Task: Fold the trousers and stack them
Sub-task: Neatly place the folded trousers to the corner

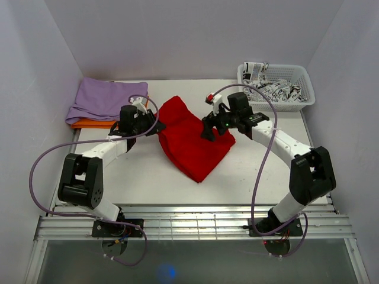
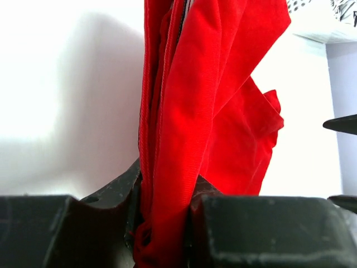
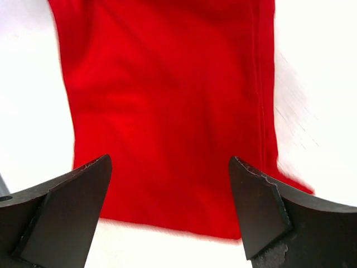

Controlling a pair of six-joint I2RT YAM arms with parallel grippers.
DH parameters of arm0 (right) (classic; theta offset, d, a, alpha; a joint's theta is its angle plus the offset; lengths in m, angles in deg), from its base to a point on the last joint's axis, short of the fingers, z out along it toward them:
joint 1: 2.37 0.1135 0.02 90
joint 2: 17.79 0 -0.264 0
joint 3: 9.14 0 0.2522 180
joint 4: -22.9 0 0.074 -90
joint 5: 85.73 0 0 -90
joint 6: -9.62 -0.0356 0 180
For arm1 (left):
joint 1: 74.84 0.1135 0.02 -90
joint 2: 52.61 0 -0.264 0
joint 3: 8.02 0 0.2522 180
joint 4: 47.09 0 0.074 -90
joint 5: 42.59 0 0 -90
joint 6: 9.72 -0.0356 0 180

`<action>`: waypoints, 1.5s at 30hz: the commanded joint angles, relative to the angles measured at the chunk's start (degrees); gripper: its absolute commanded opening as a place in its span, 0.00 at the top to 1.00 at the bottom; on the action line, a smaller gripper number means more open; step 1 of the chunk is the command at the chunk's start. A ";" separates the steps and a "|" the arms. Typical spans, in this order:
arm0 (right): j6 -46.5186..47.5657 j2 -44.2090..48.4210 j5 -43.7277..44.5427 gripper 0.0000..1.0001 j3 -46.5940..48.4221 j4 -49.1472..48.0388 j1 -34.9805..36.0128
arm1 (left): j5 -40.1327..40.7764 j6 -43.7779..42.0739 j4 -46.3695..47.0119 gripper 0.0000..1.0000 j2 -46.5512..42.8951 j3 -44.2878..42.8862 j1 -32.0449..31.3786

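The bright red trousers [image 1: 194, 139] lie folded in the middle of the white table, with a point toward the near edge. My left gripper [image 1: 155, 126] is shut on their left edge; in the left wrist view a bunched fold of red fabric [image 2: 167, 212] is pinched between the black fingers. My right gripper [image 1: 208, 131] is open and empty, just above the right part of the trousers. In the right wrist view its two fingertips [image 3: 89, 184] straddle the near edge of the flat red cloth [image 3: 167, 111].
A folded lilac-purple cloth [image 1: 106, 97] lies on an orange one [image 1: 95, 123] at the back left. A white basket [image 1: 276, 86] holding black-and-white patterned cloth stands at the back right. White walls close in on three sides.
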 commanded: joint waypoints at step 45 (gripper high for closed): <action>4.24 0.36 0.74 0.10 -3.55 4.10 -5.78 | 9.63 -16.85 -2.06 1.00 6.46 -51.95 7.97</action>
